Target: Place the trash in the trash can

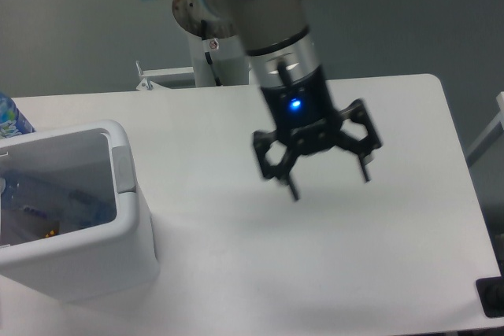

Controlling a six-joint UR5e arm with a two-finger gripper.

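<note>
Item: trash can [126,230], white rectangular bin with thick rim and grey side tab, standing at the left end of the white table [409,257]. Contents: trash [55,206], seen through the open top as a bluish clear mass low inside the can, against its inner walls; single pieces cannot be told apart, and no white wrapper can be made out with certainty. Item: gripper [327,182], well to the right of the can, hanging above the bare tabletop with both fingers spread wide and nothing between them; the outline is a little blurred. Item: blue-and-white labelled bottle [9,118], only a sliver showing just behind the can's far left corner; not part of the job. Condition of task: judged close to done or done, since no loose trash shows on the table to the right of the can. Hazards: should a piece lie hidden behind the can or beyond the left edge of view, it would be missed; a return pass low over the can could catch its rim and shove or tip it; the labelled bottle, so near the can, could be taken for trash.
</note>
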